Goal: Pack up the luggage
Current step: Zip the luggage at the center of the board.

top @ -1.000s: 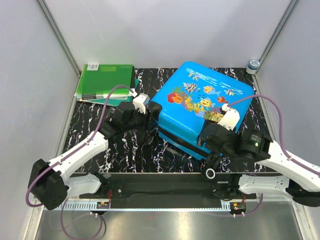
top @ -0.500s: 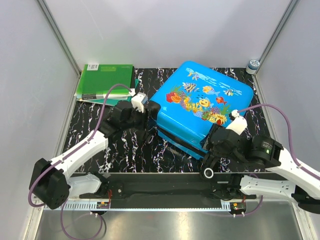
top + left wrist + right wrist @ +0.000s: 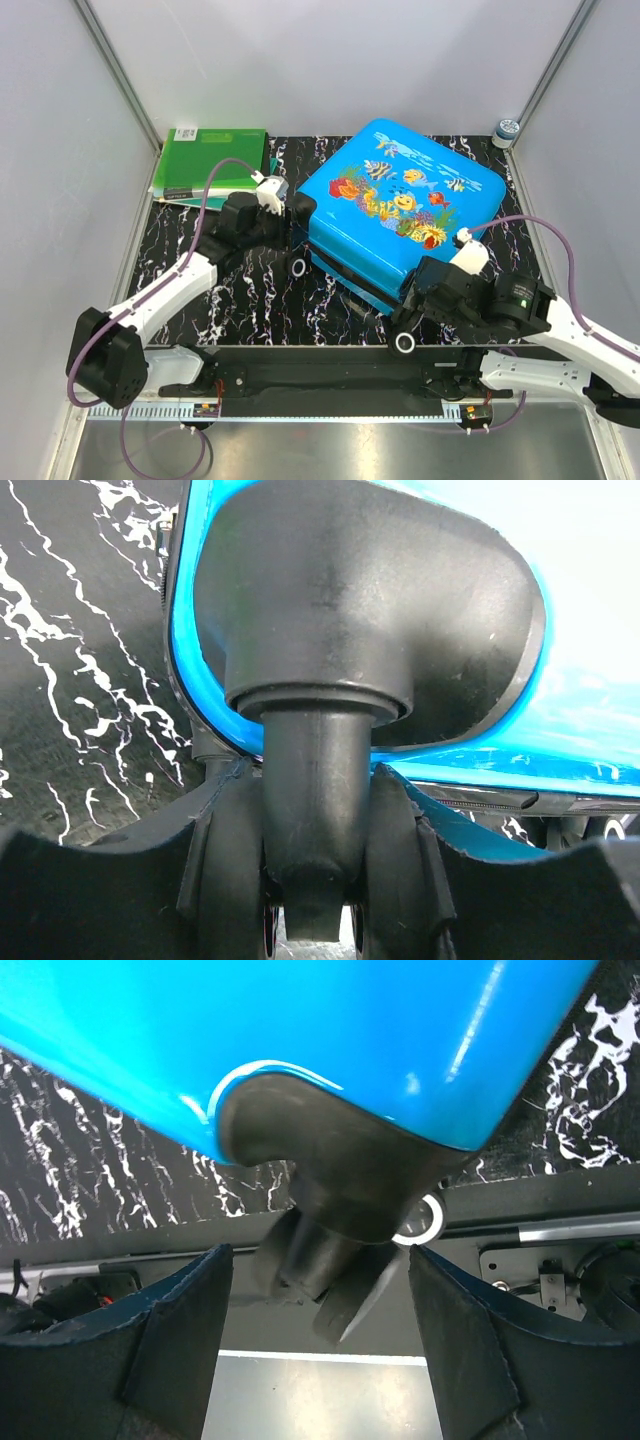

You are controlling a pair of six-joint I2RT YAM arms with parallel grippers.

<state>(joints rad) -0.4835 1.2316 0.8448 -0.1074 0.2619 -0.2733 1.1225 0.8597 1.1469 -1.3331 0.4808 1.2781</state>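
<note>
The luggage [image 3: 400,215] is a closed bright-blue hard-shell suitcase with a fish-and-coral print, lying flat and askew on the black marbled mat. My left gripper [image 3: 293,228] is at its left corner. In the left wrist view the gripper [image 3: 315,815] is shut on the black wheel stem [image 3: 315,770] under the blue shell [image 3: 560,730]. My right gripper [image 3: 408,300] is at the near corner. In the right wrist view it [image 3: 320,1300] is open, with the black caster [image 3: 330,1245] between its fingers [image 3: 170,1330] and untouched, below the shell [image 3: 300,1020].
Green folders [image 3: 210,165] lie stacked at the mat's back left corner. A small jar [image 3: 507,130] stands at the back right corner. Grey walls enclose the left, back and right sides. The black arm rail [image 3: 320,375] runs along the near edge.
My right gripper has stayed at the suitcase's near corner. My left gripper has shifted slightly back, and the suitcase has turned a little with it.
</note>
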